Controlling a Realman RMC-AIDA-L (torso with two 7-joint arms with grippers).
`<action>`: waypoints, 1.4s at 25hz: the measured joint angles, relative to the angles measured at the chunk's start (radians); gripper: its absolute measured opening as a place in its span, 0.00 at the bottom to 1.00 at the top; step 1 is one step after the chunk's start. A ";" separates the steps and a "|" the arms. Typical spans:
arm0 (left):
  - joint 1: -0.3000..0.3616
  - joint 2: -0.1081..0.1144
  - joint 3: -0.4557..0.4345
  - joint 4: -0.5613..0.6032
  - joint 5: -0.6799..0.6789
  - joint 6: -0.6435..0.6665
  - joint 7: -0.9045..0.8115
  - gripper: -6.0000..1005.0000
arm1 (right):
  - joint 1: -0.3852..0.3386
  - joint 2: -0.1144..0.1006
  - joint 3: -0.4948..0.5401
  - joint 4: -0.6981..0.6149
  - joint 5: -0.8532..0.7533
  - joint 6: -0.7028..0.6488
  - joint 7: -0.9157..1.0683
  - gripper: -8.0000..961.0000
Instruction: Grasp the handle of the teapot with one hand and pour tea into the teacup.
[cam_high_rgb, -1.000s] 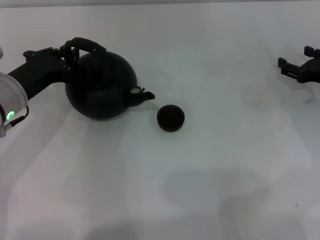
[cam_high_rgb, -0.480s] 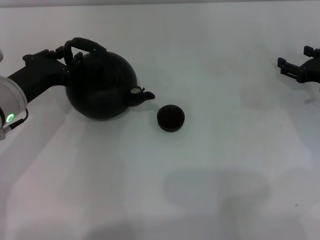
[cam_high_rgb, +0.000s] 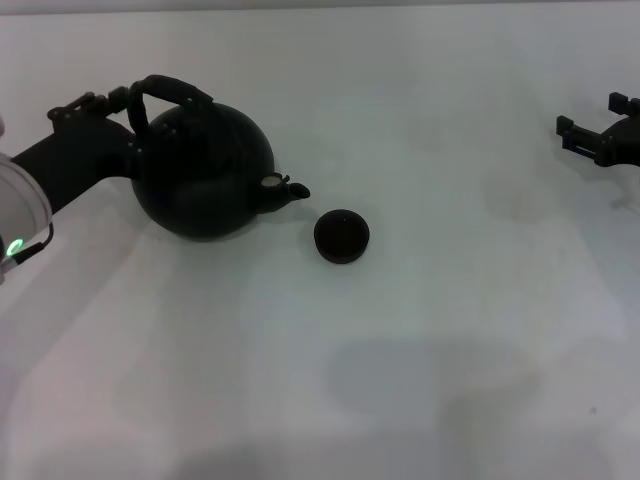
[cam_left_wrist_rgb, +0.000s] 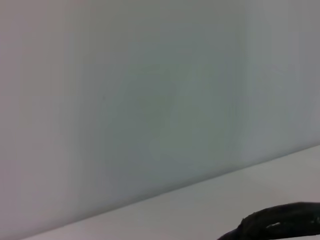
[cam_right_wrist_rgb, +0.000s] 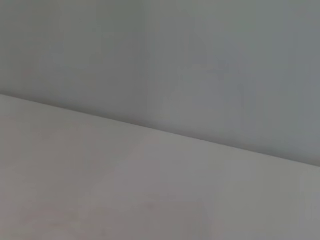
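Teapot (cam_high_rgb: 205, 180) handle (cam_high_rgb: 160, 92) w/ left hand (cam_high_rgb: 125, 110) behind it, grip can't tell; right hand (cam_high_rgb: 590, 135) cut off

Black teapot (cam_high_rgb: 205, 180) upright – handle (cam_high_rgb: 160, 95) arched above; teacup (cam_high_rgb: 342, 236) beside spout.

Matte-black left arm (cam_high_rgb: 70, 160), green indicator light (cam_high_rgb: 15, 246)

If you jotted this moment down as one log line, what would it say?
left gripper: at teapot handle | teapot: on table, spout toward teacup | pouring: finished | right gripper: parked at far right
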 joint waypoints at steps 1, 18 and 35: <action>0.012 0.000 0.002 0.009 -0.012 0.002 0.020 0.56 | 0.000 0.000 0.000 0.000 0.000 0.000 0.000 0.89; 0.245 -0.003 -0.049 0.057 -0.301 0.238 0.399 0.86 | -0.019 -0.009 0.001 -0.013 0.000 0.006 0.011 0.89; 0.060 0.003 -0.628 -0.743 -0.627 0.864 0.707 0.86 | -0.224 0.003 0.014 -0.251 0.156 0.301 -0.110 0.89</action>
